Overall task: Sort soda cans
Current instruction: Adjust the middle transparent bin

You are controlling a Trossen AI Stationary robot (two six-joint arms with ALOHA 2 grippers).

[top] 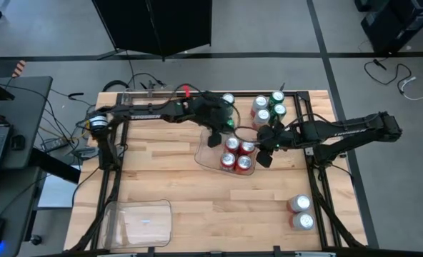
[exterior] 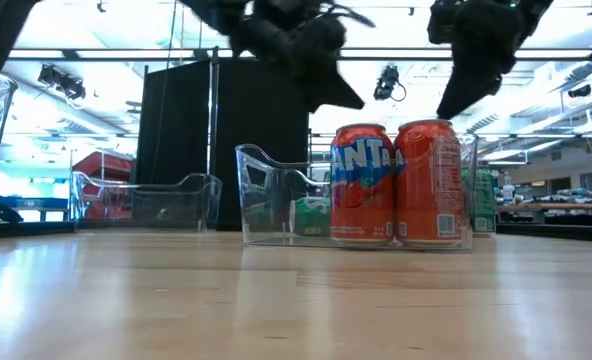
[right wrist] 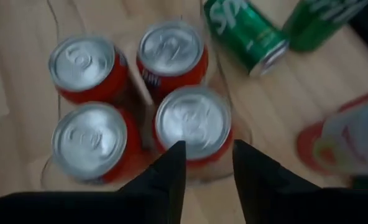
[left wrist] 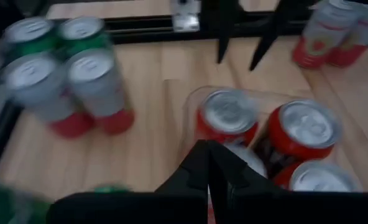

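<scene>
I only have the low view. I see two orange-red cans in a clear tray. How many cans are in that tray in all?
Observer: Four red cans stand upright in the clear tray, two behind the pair you see.
Operator: Is the right gripper holding one?
Observer: No. The right gripper is open just above one can, not clamped on it.
Operator: And the left?
Observer: The left gripper is shut and empty, over the tray.

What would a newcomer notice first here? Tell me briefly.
Four red cans packed in a clear tray at mid-table, both arms meeting over them. The right claw hangs open just above one can, while the left claw is shut beside it. Green cans wait behind.
</scene>
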